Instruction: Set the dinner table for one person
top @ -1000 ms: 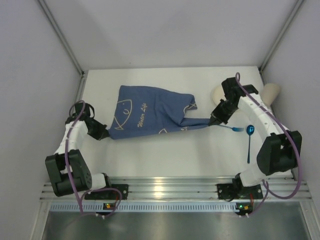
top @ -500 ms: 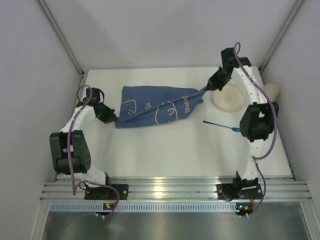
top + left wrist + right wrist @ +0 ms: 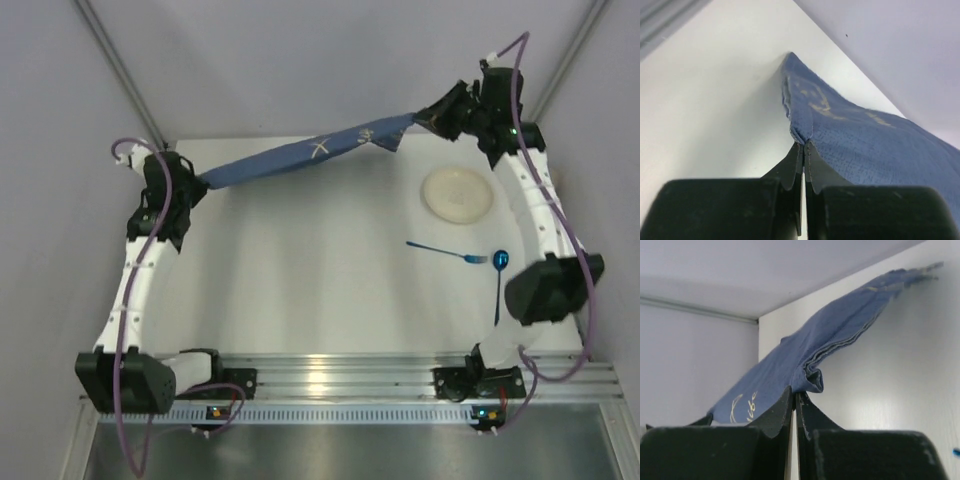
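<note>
The dark blue cloth mat (image 3: 300,158) with white fish drawings hangs stretched in the air over the far part of the white dinner table (image 3: 320,290). My left gripper (image 3: 197,181) is shut on its left corner; in the left wrist view the cloth (image 3: 865,145) runs away from the closed jaws (image 3: 804,145). My right gripper (image 3: 420,119) is shut on its right corner, raised near the back wall; the right wrist view shows the cloth (image 3: 830,340) pinched at the jaws (image 3: 795,392).
A cream plate (image 3: 457,194) lies at the far right of the table. A blue fork (image 3: 445,251) and a blue spoon (image 3: 500,280) lie nearer, on the right. The ribbed aluminium rail (image 3: 330,378) runs along the near edge. Walls enclose the back and sides.
Both grippers have lifted the mat off the table and carried it towards the back, pulling it taut between them. The plate, fork and spoon, partly hidden before, now show fully.
</note>
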Action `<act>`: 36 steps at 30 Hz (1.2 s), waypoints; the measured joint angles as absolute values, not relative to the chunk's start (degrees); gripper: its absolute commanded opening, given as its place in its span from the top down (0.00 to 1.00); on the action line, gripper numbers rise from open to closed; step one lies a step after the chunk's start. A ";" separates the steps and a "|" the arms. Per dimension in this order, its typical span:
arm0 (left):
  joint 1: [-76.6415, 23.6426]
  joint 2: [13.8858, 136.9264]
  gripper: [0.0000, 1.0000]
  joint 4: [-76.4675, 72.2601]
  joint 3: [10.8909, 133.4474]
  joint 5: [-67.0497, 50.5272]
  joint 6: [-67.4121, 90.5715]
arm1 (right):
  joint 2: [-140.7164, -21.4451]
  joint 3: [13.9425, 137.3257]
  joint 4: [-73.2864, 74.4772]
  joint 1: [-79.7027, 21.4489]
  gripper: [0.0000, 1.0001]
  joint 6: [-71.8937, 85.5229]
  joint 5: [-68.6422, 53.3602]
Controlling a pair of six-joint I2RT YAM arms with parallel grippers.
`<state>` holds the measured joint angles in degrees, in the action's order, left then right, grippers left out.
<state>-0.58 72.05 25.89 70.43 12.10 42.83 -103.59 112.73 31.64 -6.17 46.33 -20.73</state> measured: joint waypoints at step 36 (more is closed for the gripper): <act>5.87 68.36 0.02 35.77 45.67 7.84 37.58 | -86.50 61.91 45.43 -18.39 0.19 35.11 -13.74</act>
<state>5.87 68.36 35.77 45.67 7.84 37.58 -86.50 61.91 45.43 -18.39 35.11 -13.74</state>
